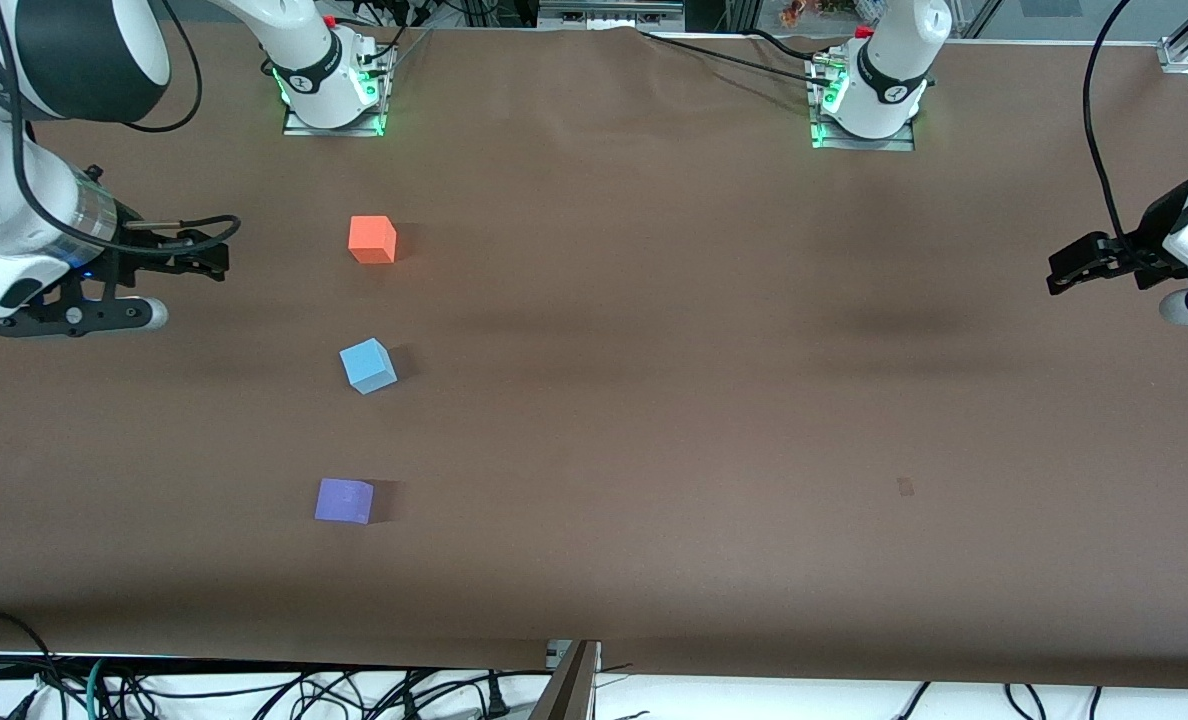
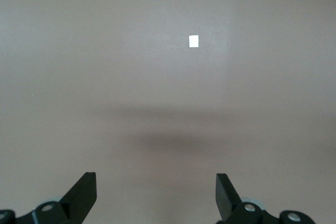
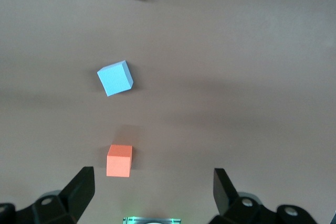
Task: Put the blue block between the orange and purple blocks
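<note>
Blue block (image 1: pixel 367 365) sits between orange block (image 1: pixel 372 240) and purple block (image 1: pixel 344 500); both grippers' fingers (image 3: pixel 80 188) spread, empty; only left wrist shows a white patch (image 2: pixel 193 41)

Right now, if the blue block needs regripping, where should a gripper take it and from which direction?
From above, closing on two opposite side faces of the blue block. It sits flat but rotated relative to the orange block and purple block, so turn the wrist to match. Nothing crowds it.

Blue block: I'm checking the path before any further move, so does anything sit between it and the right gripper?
Yes, the orange block. In the right wrist view it separates the open right gripper from the blue block, which already sits between the orange block and purple block.
</note>
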